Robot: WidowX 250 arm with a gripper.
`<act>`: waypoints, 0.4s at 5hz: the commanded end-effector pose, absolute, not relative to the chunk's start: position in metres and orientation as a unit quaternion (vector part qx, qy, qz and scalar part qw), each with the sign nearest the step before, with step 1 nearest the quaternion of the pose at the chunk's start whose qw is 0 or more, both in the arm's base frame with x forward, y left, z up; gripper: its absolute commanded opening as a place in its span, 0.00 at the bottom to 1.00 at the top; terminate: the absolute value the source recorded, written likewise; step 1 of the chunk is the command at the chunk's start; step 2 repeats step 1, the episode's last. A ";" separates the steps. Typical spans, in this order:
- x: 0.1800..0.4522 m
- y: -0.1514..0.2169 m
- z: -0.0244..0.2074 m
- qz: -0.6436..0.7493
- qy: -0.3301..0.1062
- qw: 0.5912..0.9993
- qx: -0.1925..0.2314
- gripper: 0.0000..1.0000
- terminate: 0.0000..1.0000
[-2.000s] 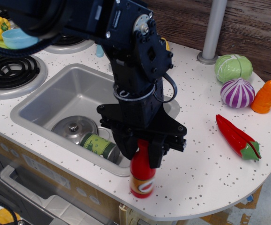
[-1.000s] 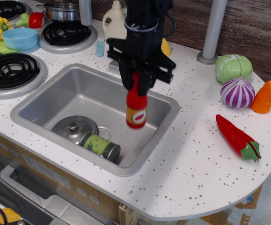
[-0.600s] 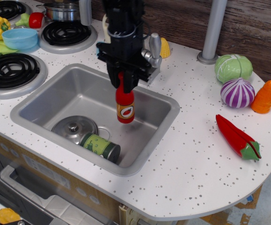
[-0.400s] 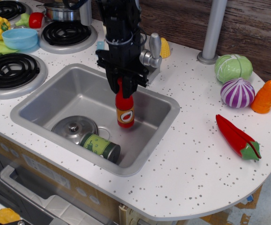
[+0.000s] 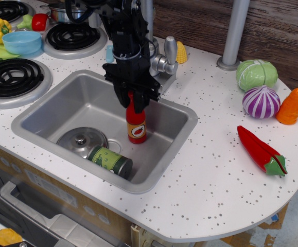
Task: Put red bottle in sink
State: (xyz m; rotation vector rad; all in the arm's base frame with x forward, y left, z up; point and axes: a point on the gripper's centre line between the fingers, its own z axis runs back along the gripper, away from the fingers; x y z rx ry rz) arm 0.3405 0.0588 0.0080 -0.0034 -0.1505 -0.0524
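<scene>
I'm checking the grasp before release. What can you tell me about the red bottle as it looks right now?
The red bottle is small, glossy and plastic-looking, with a narrow neck and an orange label bearing a white oval. It hangs upright inside the sink, near the back right part of the basin. The tool is shut on its cap and neck, hiding the top. Its base sits low in the basin, but whether it touches the floor is unclear. It stands apart from the green can and the metal lid.
</scene>
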 end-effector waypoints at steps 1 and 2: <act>0.345 0.063 0.020 -0.035 -0.094 0.995 0.004 1.00 1.00; 0.345 0.063 0.020 -0.035 -0.094 0.995 0.004 1.00 1.00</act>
